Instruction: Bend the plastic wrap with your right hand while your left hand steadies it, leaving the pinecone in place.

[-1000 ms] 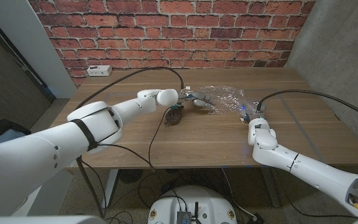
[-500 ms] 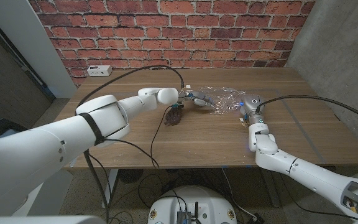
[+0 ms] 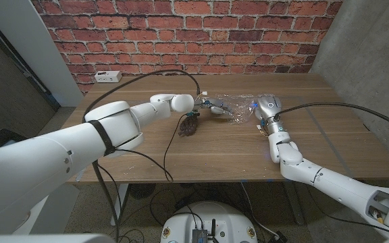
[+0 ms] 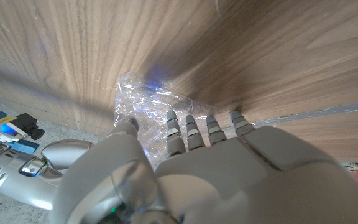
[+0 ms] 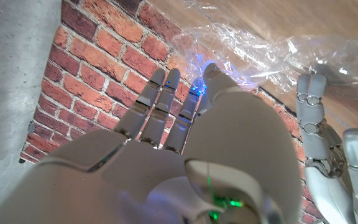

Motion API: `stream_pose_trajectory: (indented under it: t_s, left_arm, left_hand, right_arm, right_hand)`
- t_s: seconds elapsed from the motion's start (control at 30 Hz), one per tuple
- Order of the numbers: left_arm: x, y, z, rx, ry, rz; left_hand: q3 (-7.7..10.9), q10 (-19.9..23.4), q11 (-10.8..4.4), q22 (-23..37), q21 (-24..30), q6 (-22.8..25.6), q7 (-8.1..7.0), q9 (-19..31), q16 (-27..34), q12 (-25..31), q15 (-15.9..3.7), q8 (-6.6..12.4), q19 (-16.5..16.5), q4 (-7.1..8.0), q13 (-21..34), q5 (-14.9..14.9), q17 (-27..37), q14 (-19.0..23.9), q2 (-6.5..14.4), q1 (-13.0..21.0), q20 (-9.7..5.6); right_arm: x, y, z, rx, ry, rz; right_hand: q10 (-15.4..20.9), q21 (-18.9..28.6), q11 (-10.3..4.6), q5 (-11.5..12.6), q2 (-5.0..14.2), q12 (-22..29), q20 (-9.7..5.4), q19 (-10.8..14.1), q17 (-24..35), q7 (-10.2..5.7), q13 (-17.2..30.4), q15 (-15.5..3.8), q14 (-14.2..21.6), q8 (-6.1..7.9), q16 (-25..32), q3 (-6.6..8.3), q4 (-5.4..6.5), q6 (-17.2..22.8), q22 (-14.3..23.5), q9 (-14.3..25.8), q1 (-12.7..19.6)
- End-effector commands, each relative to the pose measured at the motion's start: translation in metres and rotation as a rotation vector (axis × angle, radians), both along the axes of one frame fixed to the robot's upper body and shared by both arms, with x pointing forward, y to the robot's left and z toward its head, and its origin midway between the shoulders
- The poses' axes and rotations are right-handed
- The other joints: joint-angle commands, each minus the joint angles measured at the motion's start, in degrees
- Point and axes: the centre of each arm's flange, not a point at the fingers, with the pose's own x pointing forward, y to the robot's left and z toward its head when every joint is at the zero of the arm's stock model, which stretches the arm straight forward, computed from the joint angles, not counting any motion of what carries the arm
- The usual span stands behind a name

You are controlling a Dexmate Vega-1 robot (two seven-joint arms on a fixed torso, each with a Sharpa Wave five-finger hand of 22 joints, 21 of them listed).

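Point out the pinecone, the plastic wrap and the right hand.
pinecone (image 3: 190,125): head view, middle of its dark body.
plastic wrap (image 3: 238,106): head view, crinkled middle of the sheet.
right hand (image 3: 267,106): head view, back of the hand.

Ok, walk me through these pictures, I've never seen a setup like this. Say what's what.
It is a two-armed robot standing at a wooden table. One picture looks down from its head; the other two come from cameras on its wrists, so they look turned. On the table lie a crumpled sheet of clear plastic wrap and a dark pinecone. The left robot hand touches one end of the wrap with its fingertips. The right robot hand is at the other end, fingers spread; its thumb meets the wrap. Whether it grips yet is unclear.
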Motion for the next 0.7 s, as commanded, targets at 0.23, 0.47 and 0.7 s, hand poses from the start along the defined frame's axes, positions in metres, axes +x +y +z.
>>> stream_pose_trajectory:
  t_s: [0.23, 0.47, 0.7]
  left_arm:
    - [-0.001, 0.005, 0.001, -0.004, 0.002, -0.009]
    - [-0.005, 0.006, -0.001, -0.007, 0.002, -0.033]
    - [-0.009, 0.007, -0.003, -0.012, -0.004, -0.038]
  left_hand:
    - [0.42, 0.4, -0.08, 0.0, 0.2, 0.0, 0.19, 0.2, 0.3, 0.4, 0.26, 0.38, 1.5, -0.55, 0.1, 0.3, 0.2, 0.2, -0.1, -0.3, 1.22]
    - [0.48, 0.3, 0.07, 0.0, 0.2, -0.2, 0.23, 0.2, 0.3, 0.4, 0.23, 0.33, 1.5, -0.8, 0.1, 0.4, 0.1, 0.2, -0.2, -0.3, 1.21]
    - [0.57, 0.1, -0.06, -0.1, 0.1, -0.4, 0.18, 0.2, 0.3, 0.4, 0.22, 0.3, 1.3, -1.1, 0.0, 0.4, 0.1, 0.2, -0.3, -0.2, 1.21]
  right_arm:
    - [0.009, 0.019, 0.021, -0.069, -0.067, 0.102]
    - [0.007, 0.025, 0.024, -0.067, -0.081, 0.142]
    - [0.005, 0.031, 0.025, 0.007, -0.091, 0.202]
  right_hand:
    - [0.6, 0.5, -0.17, 0.1, -0.09, -0.1, 0.65, 0.7, 0.2, 0.11, 0.2, -9.94, 0.7, 0.22, 0.0, 0.32, 0.25, 0.6, 0.2, 0.2, 1.1]
    - [0.7, 0.6, -0.15, 0.1, -0.1, -0.2, 0.54, 1.0, 0.2, 0.0, 0.3, -9.9, 0.8, 0.15, -0.1, 0.26, 0.46, 0.6, 0.2, 0.2, 1.1]
    - [0.4, 0.8, -0.24, 0.1, -0.12, -0.5, 0.33, 1.4, 0.2, -0.08, 0.3, -9.9, 0.8, 0.06, -0.3, 0.22, 0.61, 0.6, 0.3, 0.2, 1.1]
